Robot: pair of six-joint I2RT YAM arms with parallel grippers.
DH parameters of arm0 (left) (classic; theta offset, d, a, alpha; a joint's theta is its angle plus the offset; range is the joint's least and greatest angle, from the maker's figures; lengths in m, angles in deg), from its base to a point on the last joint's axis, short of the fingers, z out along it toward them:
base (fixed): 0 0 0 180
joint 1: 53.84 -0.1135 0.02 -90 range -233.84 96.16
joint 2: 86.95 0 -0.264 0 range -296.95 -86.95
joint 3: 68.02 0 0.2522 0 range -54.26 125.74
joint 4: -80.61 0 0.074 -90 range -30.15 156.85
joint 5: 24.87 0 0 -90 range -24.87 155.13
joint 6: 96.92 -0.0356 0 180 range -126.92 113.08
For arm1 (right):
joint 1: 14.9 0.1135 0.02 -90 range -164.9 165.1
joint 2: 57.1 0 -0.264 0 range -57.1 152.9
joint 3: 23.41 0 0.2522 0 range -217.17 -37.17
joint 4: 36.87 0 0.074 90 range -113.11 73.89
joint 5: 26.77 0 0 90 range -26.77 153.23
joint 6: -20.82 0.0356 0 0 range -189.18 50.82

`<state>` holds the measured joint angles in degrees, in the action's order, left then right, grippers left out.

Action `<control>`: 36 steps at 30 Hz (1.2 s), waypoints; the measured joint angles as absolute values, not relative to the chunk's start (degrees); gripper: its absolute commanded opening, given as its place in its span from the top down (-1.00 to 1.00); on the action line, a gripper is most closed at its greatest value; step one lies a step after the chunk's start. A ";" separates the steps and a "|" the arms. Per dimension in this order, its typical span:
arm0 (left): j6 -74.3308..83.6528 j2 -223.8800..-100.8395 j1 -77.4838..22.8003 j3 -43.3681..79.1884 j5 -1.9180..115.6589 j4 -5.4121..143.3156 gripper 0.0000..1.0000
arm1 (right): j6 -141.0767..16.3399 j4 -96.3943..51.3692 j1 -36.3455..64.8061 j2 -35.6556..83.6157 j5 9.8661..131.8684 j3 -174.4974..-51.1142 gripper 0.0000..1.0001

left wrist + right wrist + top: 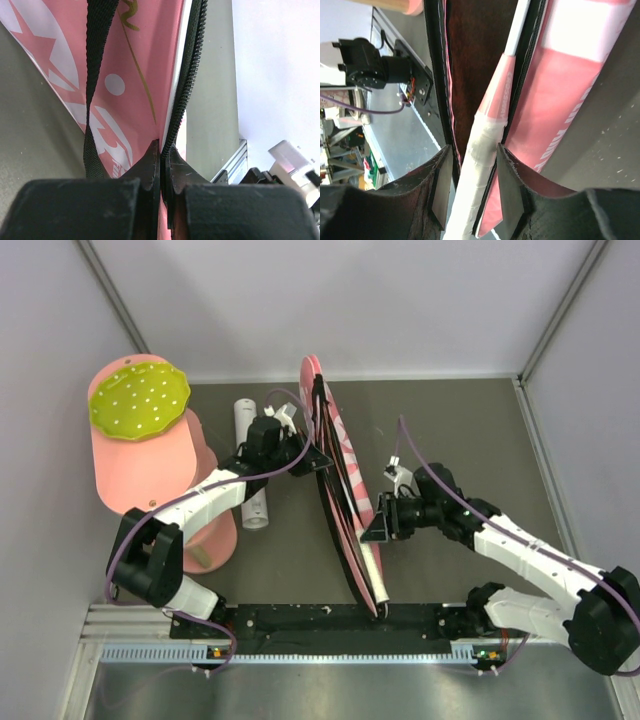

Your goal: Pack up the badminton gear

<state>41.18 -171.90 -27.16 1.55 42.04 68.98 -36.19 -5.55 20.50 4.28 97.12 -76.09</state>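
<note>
The pink racket bag (345, 455) stands on edge in mid-table, running from far to near. My left gripper (315, 460) is shut on its black zipper edge (187, 65) near the far end; the wrist view shows the jaws (162, 145) pinching it beside the pink printed side (135, 60). My right gripper (372, 525) is at the bag's near part. Its pads (472, 150) stand part open round a white taped racket handle (480, 135) and the bag's edge (560, 90). The handle's end pokes out at the near end (379, 588). A white tube (243, 415) lies under the left arm. No shuttlecocks are in view.
A big pink cylinder (150, 480) with a yellow-green dotted disc (138, 400) stands at the left, close to the left arm. The black mounting rail (300, 622) runs along the near edge. Grey walls enclose the table.
</note>
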 measured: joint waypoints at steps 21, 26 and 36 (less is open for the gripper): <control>41.20 -171.75 -27.03 1.55 42.06 68.59 1.00 | -32.34 -8.87 29.42 12.04 84.83 -75.87 0.83; 41.13 -171.29 -26.71 1.55 42.04 68.37 1.00 | -34.73 -4.56 30.07 13.88 79.74 -76.96 0.60; 40.94 -170.65 -26.66 1.20 42.26 67.21 1.00 | -36.21 0.77 32.08 -0.92 79.61 -79.74 0.52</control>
<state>40.94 -170.65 -26.66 1.20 42.26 67.21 -36.21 0.77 32.08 -0.92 79.61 -79.74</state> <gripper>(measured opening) 0.026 0.240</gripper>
